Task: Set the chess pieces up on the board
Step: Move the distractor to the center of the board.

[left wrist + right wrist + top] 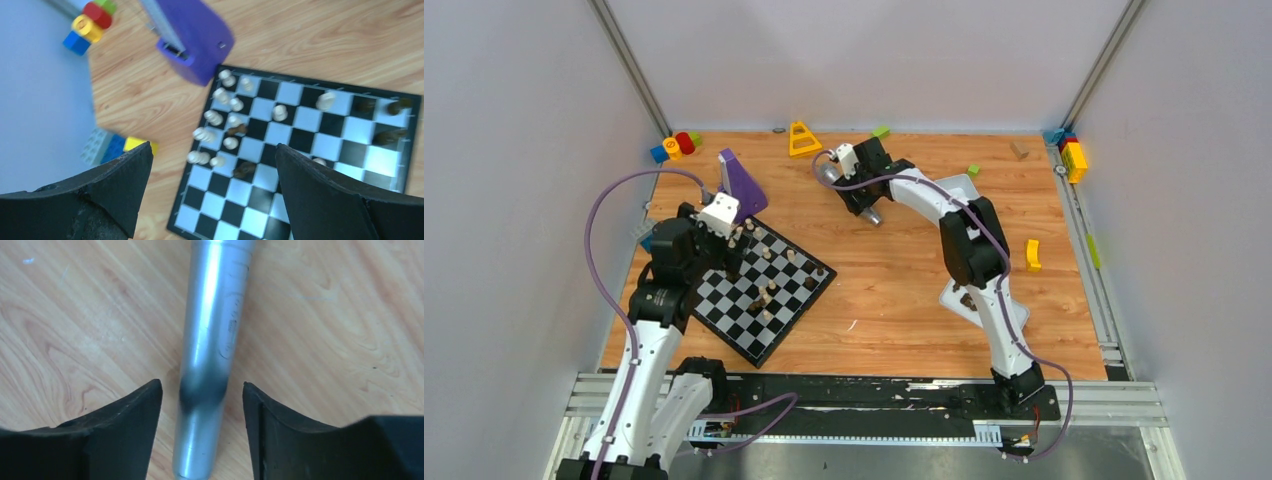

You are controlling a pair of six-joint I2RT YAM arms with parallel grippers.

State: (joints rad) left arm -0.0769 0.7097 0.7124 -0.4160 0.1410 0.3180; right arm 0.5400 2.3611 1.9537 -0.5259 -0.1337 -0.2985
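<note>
The checkered board (754,335) lies at the left, turned diagonally. Cream pieces (765,254) and a few dark brown pieces (810,283) stand or lie scattered on it. My left gripper (730,246) hovers open and empty over the board's far-left part. The left wrist view shows the board (300,150), cream pieces (220,95) crowded along its left side, dark pieces (395,106) at the right, and my left gripper (212,147) above them. My right gripper (862,192) is far from the board, open astride a silver metal cylinder (212,335), and it also shows in the right wrist view (202,384).
A purple wedge-shaped object (742,184) stands just beyond the board, also in the left wrist view (195,40). Colourful blocks (674,146) lie in the far-left corner, more at the far right (1072,157). White trays (984,305) sit under the right arm. A yellow cone frame (803,139) stands at the back.
</note>
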